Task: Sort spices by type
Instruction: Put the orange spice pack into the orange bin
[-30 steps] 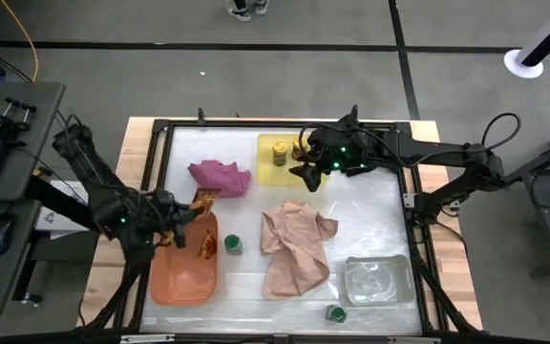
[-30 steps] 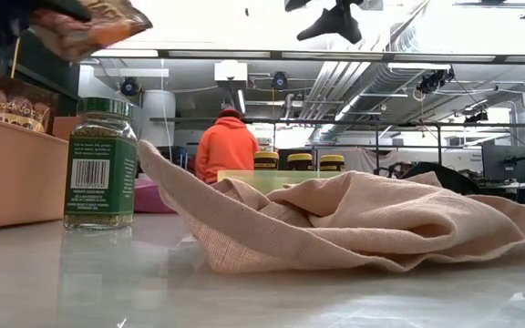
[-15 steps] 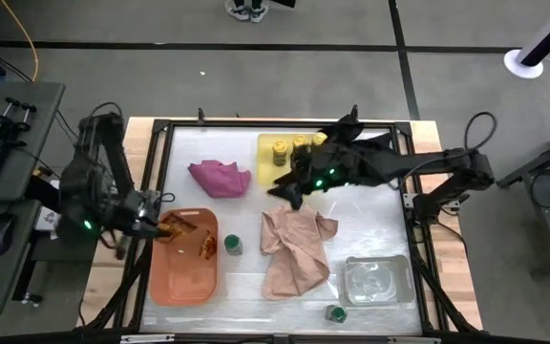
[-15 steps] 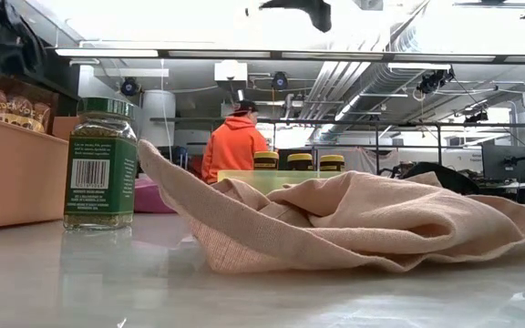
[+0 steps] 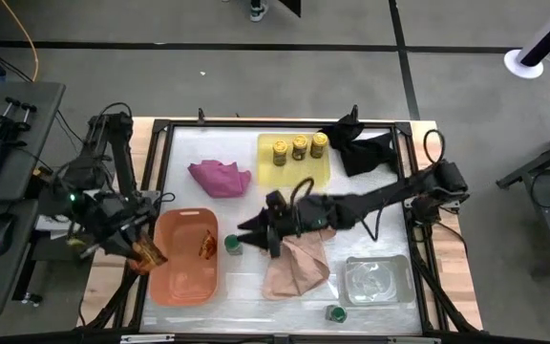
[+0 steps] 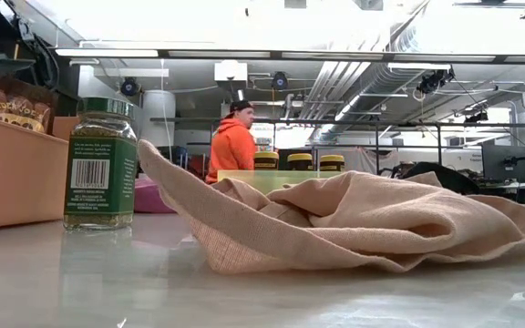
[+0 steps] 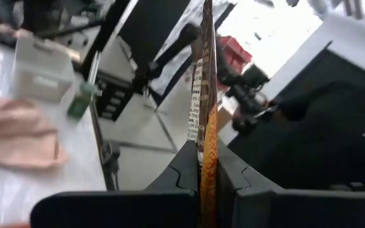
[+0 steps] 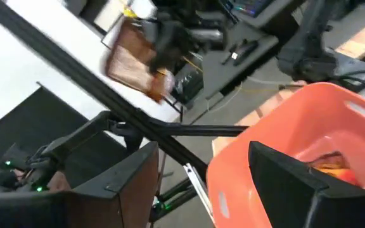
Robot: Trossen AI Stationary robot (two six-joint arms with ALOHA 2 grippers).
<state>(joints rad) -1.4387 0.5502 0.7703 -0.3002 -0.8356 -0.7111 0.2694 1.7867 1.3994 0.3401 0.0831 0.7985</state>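
My left gripper [image 5: 134, 247] is shut on a flat brown-orange packet [image 5: 150, 256] just past the left rim of the orange tray [image 5: 184, 282]. Another packet [image 5: 206, 246] lies in that tray. My right gripper [image 5: 252, 234] is open and empty, held high over the table, where a green-lidded jar [image 5: 233, 246] stands on its base. Three yellow-lidded jars [image 5: 300, 146] stand in the yellow tray [image 5: 267, 174]. A second green-lidded jar [image 5: 336, 312] stands near the front edge. My left gripper pinches the packet between its two fingers [image 7: 186, 166], which press on its two flat faces. The left wrist view shows the packet edge-on [image 7: 205, 120], reaching out beyond the fingertips. It is lifted clear of the table and the tray.
A tan cloth [image 5: 296, 269] lies crumpled under my right arm; a pink cloth [image 5: 220, 177] lies at the far left and a black cloth [image 5: 366, 148] at the far right. A clear tray [image 5: 378, 279] sits front right. A person in orange [image 6: 232, 148] stands beyond the table.
My left gripper has carried the packet from above the orange tray's far end toward the table's left and near edges, past the tray's left rim. My right gripper has left the yellow tray and swung toward the near left, over the tan cloth, still high above the table.
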